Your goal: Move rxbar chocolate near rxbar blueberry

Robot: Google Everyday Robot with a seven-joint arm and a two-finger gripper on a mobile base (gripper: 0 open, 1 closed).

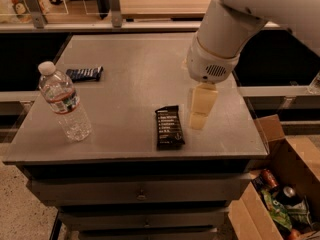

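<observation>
Black foil wraps the rxbar chocolate (169, 127), a flat rectangular snack bar with lines of small white text. It lies near the front edge of the grey metal tabletop (135, 49), its long side running front to back. The rxbar blueberry (84, 74), a flat bar in a dark navy wrapper, lies well apart at the back left, behind a clear plastic water bottle (65, 101) with a white cap.

The robot's cream-coloured pincer (201, 109) hangs just right of the black bar, apart from it and carrying nothing. Whether it stands open or closed, I cannot tell.

The bar is probably light and fairly stiff, with a slick, crinkly wrapper. Lying so low, it likely calls for a grip from above across its narrow width, at mid-length, with the pincer brought right down to the tabletop.
</observation>
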